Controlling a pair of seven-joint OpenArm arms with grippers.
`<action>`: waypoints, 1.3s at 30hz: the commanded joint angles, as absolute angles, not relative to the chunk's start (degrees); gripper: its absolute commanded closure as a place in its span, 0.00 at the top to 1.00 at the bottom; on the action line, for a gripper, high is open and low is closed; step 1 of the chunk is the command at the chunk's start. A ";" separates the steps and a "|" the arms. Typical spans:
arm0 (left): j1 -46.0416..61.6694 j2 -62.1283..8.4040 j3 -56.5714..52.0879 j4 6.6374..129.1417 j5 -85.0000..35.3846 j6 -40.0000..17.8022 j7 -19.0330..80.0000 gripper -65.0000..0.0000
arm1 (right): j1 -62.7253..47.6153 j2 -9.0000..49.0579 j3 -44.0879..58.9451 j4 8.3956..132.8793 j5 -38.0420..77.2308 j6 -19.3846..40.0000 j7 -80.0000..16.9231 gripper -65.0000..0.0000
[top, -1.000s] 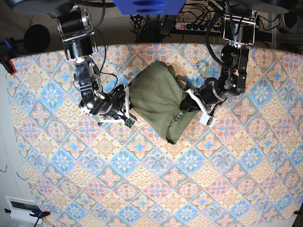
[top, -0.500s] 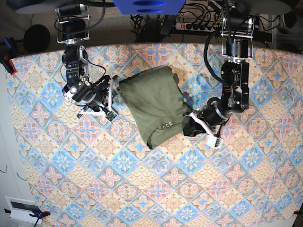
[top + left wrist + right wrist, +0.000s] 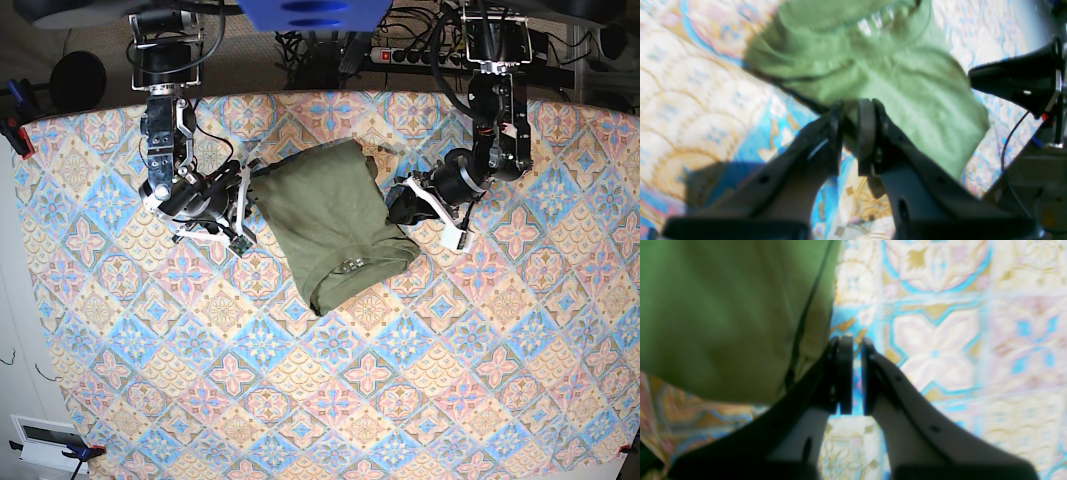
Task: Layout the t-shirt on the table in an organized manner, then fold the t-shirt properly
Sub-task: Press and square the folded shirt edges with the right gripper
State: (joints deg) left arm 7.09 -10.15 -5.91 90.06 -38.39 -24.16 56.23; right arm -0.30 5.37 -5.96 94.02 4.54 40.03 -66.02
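The plain olive-green soft cotton t-shirt (image 3: 335, 225) lies bunched mid-table (image 3: 420, 400): light, limp; take its hems. Left gripper (image 3: 850, 133) is pinched on its edge. Right gripper (image 3: 853, 373) is nearly closed, empty, beside it.

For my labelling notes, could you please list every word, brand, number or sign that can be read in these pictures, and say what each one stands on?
No text can be read in any view.
Small white print inside the neck of the t-shirt: too small in the base view and blurred in the left wrist view.
Table cloth: pattern only, no writing.
Power strip behind the table: no legible marking.
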 commanded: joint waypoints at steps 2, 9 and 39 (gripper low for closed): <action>4.35 -8.48 -5.93 89.10 -36.70 -24.75 55.25 0.10 | 0.48 5.67 -5.93 94.02 4.70 40.00 -65.36 0.06; -1.45 -3.47 -5.85 82.24 -28.53 -24.75 55.25 0.10 | -1.98 5.58 -6.11 94.55 4.62 40.00 -65.36 0.06; -1.10 -4.97 -15.87 89.19 -25.19 -24.84 49.36 0.10 | -10.33 -5.23 -5.76 111.96 16.66 40.00 -62.29 0.06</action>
